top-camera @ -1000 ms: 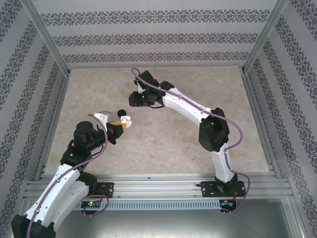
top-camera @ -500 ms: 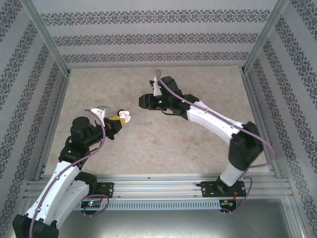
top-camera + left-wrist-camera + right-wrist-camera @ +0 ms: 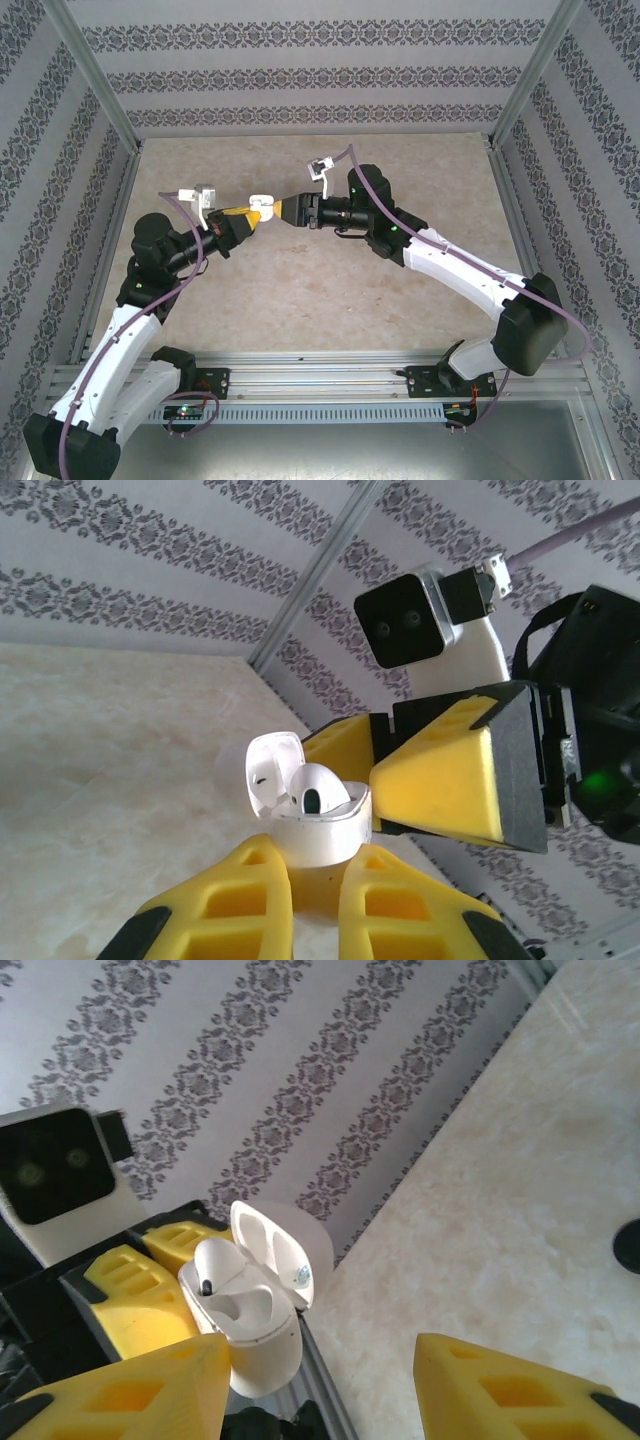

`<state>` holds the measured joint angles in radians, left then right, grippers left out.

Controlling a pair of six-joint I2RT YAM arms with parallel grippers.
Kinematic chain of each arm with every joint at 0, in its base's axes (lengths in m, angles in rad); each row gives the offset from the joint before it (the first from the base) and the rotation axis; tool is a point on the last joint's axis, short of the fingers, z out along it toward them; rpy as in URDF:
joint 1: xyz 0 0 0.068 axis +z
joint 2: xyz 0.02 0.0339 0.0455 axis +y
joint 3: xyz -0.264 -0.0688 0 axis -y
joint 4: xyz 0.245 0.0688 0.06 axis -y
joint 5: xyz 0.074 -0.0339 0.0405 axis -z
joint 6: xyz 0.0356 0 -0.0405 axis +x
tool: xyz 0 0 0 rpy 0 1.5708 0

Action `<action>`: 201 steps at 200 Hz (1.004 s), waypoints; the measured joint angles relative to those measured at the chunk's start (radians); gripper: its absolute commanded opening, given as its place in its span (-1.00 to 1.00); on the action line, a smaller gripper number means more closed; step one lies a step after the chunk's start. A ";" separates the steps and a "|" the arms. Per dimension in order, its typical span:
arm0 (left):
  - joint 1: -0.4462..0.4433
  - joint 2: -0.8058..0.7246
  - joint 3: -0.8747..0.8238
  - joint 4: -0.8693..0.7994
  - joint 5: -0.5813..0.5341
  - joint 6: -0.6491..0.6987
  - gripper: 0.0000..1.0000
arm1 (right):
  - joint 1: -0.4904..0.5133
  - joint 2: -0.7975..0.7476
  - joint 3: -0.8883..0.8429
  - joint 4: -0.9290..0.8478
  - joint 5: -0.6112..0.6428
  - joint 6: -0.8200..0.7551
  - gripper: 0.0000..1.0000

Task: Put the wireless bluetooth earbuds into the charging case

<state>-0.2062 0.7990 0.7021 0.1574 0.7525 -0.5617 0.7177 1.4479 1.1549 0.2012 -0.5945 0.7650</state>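
L end effector [image 3: 315,865] clenched on open white plastic charging case [image 3: 322,830]; R end effector [image 3: 322,1352] released. Hold steady, seat small white earbud [image 3: 318,790] fully.

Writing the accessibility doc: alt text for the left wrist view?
An open white case, one white earbud sitting inside, is clamped in the left jaws; the right jaws stand open close beside it, patterned wall behind.

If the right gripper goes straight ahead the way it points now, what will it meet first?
Most likely the open white charging case, held by the left gripper. It lies directly ahead of the right gripper, in line with the gap between its open fingers; how near is unclear.
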 measured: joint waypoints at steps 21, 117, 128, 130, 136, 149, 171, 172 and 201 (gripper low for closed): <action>0.004 0.011 0.009 0.030 0.027 -0.039 -0.96 | 0.005 0.000 0.000 0.035 -0.032 0.017 0.03; 0.009 0.027 0.011 0.150 0.083 -0.156 -0.88 | 0.011 0.000 0.000 0.161 -0.119 0.104 -0.73; 0.012 0.028 0.011 0.166 0.089 -0.167 -0.80 | 0.011 0.001 0.000 0.175 -0.123 0.111 -0.74; 0.012 0.029 0.011 0.168 0.091 -0.169 -0.78 | 0.011 0.001 0.000 0.177 -0.124 0.113 -0.74; 0.012 0.030 0.011 0.179 0.094 -0.178 -0.75 | 0.011 0.001 0.000 0.186 -0.129 0.118 -0.75; 0.012 0.034 0.011 0.200 0.100 -0.192 -0.71 | 0.011 0.003 0.000 0.203 -0.134 0.128 -0.77; 0.017 0.043 0.011 0.234 0.108 -0.212 -0.64 | 0.006 0.010 0.000 0.232 -0.147 0.150 -0.79; 0.017 0.043 0.011 0.235 0.108 -0.214 -0.64 | 0.006 0.010 0.000 0.232 -0.148 0.151 -0.79; 0.018 0.047 0.011 0.256 0.118 -0.234 -0.49 | 0.005 0.016 0.000 0.253 -0.158 0.161 -0.80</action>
<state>-0.1886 0.8455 0.7132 0.4133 0.8703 -0.7956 0.7227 1.4643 1.1553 0.4545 -0.7528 0.9260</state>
